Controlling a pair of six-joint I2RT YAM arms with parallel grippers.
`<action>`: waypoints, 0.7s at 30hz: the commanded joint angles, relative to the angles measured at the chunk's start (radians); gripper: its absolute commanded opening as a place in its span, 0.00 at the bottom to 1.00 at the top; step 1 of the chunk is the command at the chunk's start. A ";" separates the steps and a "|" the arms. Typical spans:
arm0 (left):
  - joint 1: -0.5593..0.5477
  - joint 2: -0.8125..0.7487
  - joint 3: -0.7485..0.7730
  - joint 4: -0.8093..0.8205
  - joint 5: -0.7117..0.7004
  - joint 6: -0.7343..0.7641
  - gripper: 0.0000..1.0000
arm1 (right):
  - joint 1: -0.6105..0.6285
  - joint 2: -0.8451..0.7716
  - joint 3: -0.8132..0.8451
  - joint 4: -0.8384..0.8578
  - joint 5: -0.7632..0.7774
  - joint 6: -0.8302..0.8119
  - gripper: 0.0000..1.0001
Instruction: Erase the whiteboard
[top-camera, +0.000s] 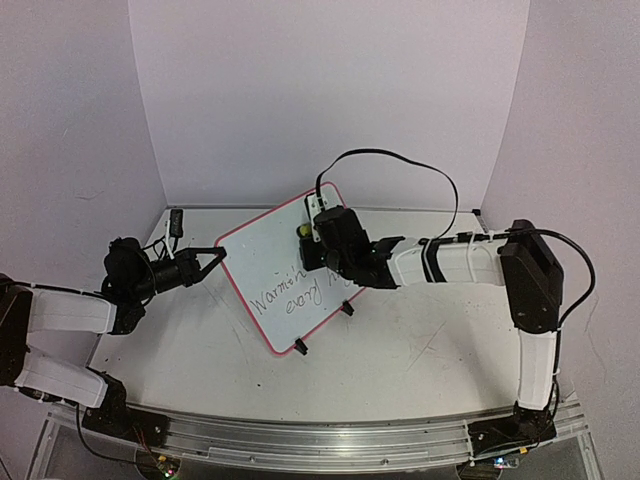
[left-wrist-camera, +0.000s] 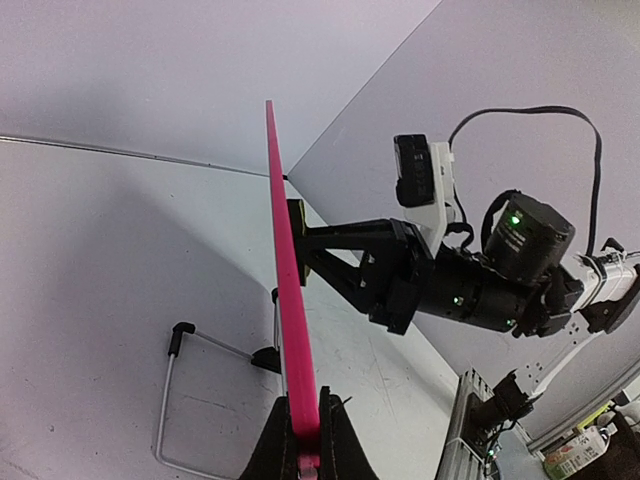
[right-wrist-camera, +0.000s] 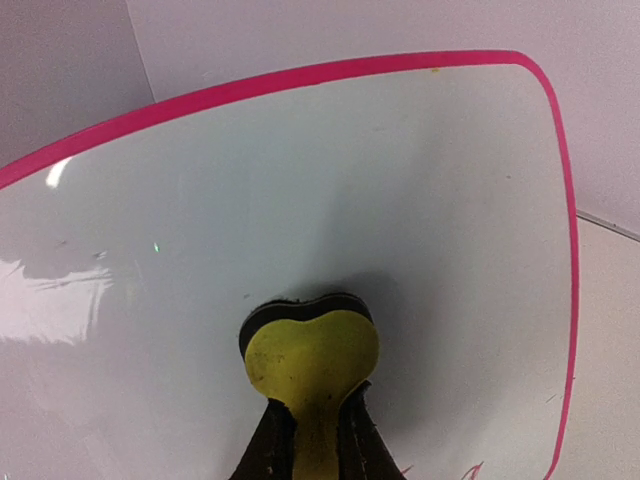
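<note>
Top view: the whiteboard (top-camera: 270, 268), framed in pink, stands tilted on the tabletop (top-camera: 420, 350) near the middle of the picture. Its two black feet (top-camera: 300, 348) sit at its 5 o'clock edge. Dark handwriting low on the board reads roughly "Warmth" above "every"; the right arm covers the rest. The left gripper (top-camera: 215, 262) comes in from 9 o'clock, its jaws pinching the board's left edge. The right gripper (top-camera: 306, 238) reaches in from 3 o'clock, its jaws closed on a yellow eraser (top-camera: 301, 230) that lies against the board's upper part. A black cable (top-camera: 370, 151) loops above that arm. A small dark object (top-camera: 176, 222) that I cannot identify lies on the right by the back wall.

Left wrist view: the whiteboard (left-wrist-camera: 288, 290) shows edge-on as a pink strip running from 12 to 6 o'clock. The left gripper (left-wrist-camera: 305, 445) clamps its lower end between pressed jaws. The right gripper (left-wrist-camera: 345, 255) meets the board's far face from 3 o'clock. A black-tipped wire leg (left-wrist-camera: 178, 338) rests on the tabletop (left-wrist-camera: 90, 250) at 8 o'clock. A labelled carton (left-wrist-camera: 575, 455) sits at 5 o'clock, its print too small to read.

Right wrist view: the whiteboard (right-wrist-camera: 350, 170) fills most of the picture, with pen strokes at the bottom edge. The yellow eraser (right-wrist-camera: 312, 360), at 6 o'clock, is held between the jaws and touches the board.
</note>
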 joint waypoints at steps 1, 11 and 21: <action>-0.041 0.010 0.030 0.041 0.160 0.094 0.00 | 0.107 0.030 0.001 -0.006 -0.069 0.001 0.00; -0.041 0.004 0.028 0.042 0.161 0.094 0.00 | 0.217 0.073 0.012 0.036 -0.032 0.028 0.00; -0.041 -0.001 0.028 0.041 0.162 0.094 0.00 | 0.222 0.039 -0.117 0.067 -0.035 0.104 0.00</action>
